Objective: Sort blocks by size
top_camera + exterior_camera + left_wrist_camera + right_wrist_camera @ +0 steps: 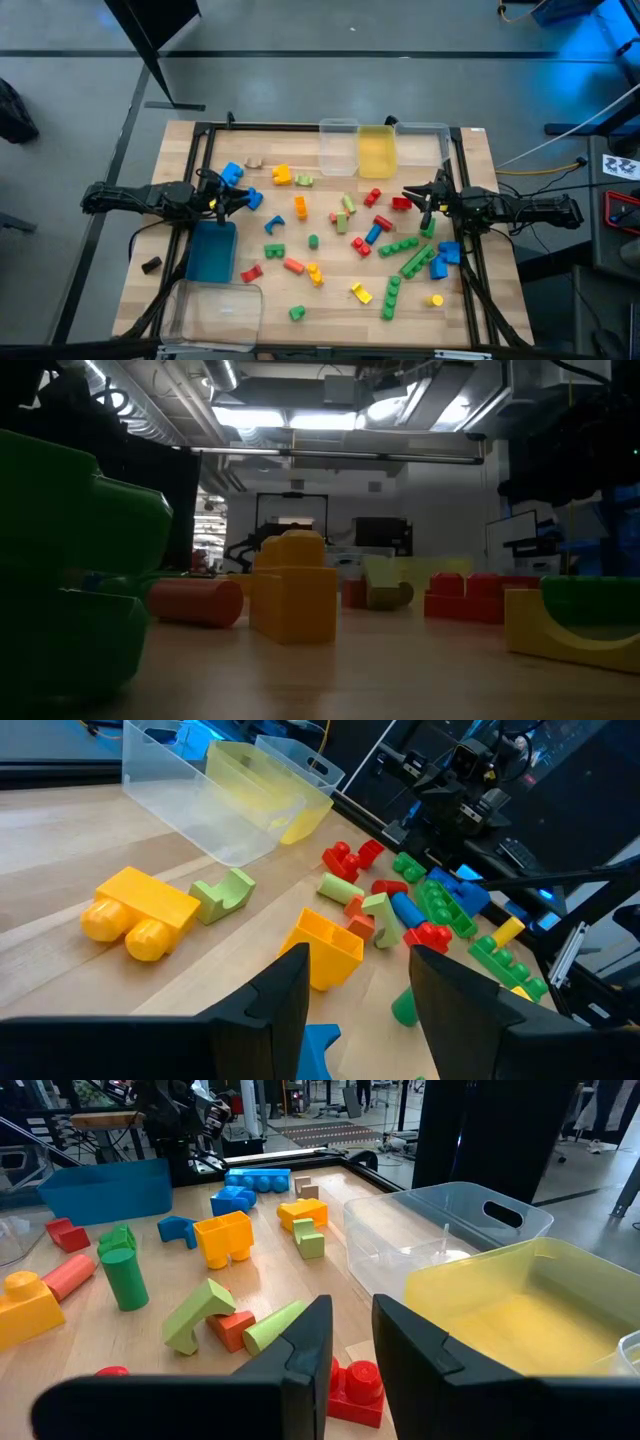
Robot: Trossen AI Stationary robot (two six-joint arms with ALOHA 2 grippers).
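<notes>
Your left gripper (243,199) hovers at the table's (470,310) left side with fingers spread and empty, so line them squarely over one of the blocks (345,245) (most lie scattered mid-table) before closing. The bricks are glossy, studded plastic, some arched, some cylinders. Your right gripper (412,194) has its fingers narrowly apart above a red brick (352,1385), near the clear bin (338,146) and yellow bin (377,151).

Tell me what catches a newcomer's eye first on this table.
The bright blocks scattered across the middle of the wooden table. At its far edge the yellow bin sits between two clear ones. Left gripper and right gripper hover over either side, both empty.
</notes>
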